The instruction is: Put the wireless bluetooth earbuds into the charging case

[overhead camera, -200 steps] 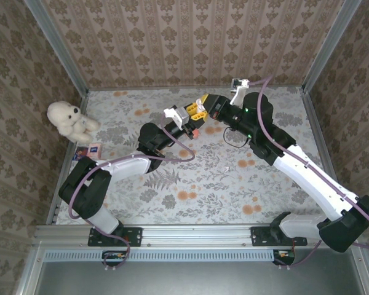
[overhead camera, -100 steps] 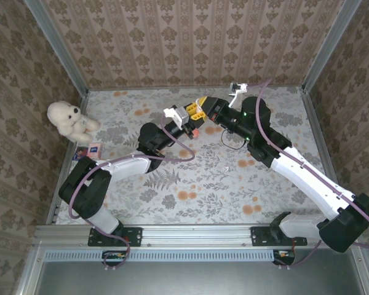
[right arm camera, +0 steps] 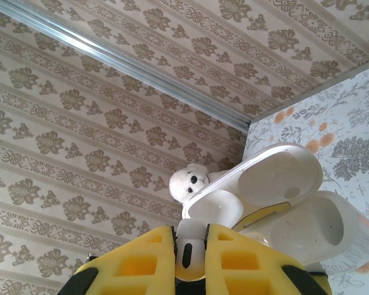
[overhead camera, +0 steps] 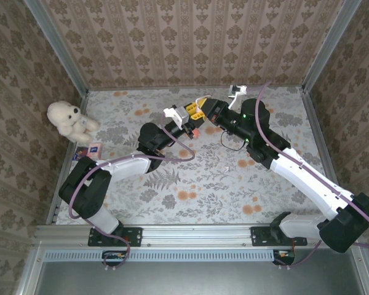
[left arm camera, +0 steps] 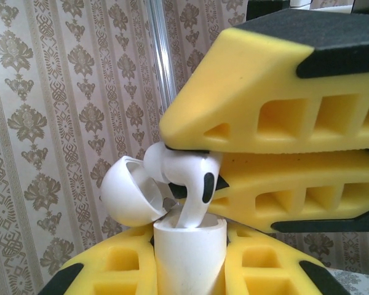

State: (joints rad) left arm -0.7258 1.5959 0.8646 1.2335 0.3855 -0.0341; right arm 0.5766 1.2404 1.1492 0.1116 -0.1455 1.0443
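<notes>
Two yellow foam fingers [right arm camera: 141,265] of the right gripper [right arm camera: 189,238] were clamped on a white stemmed plastic earbud [left arm camera: 186,175], its stem tip at the mouth of a small white rounded charging case [left arm camera: 190,261] (hinged lid [left arm camera: 124,195] flipped open) pinched upright in the left gripper [left arm camera: 190,238]

Black-and-white jointed arms [overhead camera: 307,178] with purple cables [overhead camera: 187,153] and yellow, hollow-ribbed, black-tipped fingers [left arm camera: 264,123].
</notes>
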